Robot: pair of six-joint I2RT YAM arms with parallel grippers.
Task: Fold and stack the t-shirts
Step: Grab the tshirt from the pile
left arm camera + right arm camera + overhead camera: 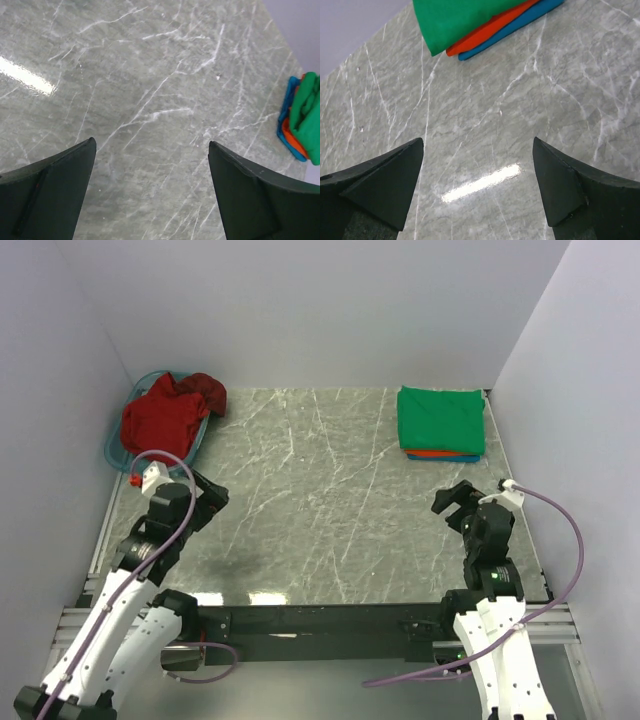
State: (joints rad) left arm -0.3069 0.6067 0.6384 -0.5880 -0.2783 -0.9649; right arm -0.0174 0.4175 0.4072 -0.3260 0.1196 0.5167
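Partway through, by my read. Far right of the surface (320, 500) sits a neat folded stack: green shirt (440, 418) on top, orange-red shirt (428, 453) under it, blue shirt (462, 457) at the bottom, edges roughly lined up. That makes three done.

Left to do: the red shirt (160, 422) and the maroon shirt (208, 392), both bunched up unfolded in the basket (113, 448) at the far left corner, the maroon one spilling over the rim (I can't tell if anything more lies beneath them).

Left fingers (50, 195) are spread wide with nothing between them, over bare surface, near the basket but apart from it. Right fingers (375, 180) are wide too, holding nothing, hovering short of the stack, which shows at the top of that wrist view.

Next job, I'd guess: the left arm pulls the red shirt out, spreads it flat mid-surface, folds it, and it goes on top of the green one. Then the same for the maroon.
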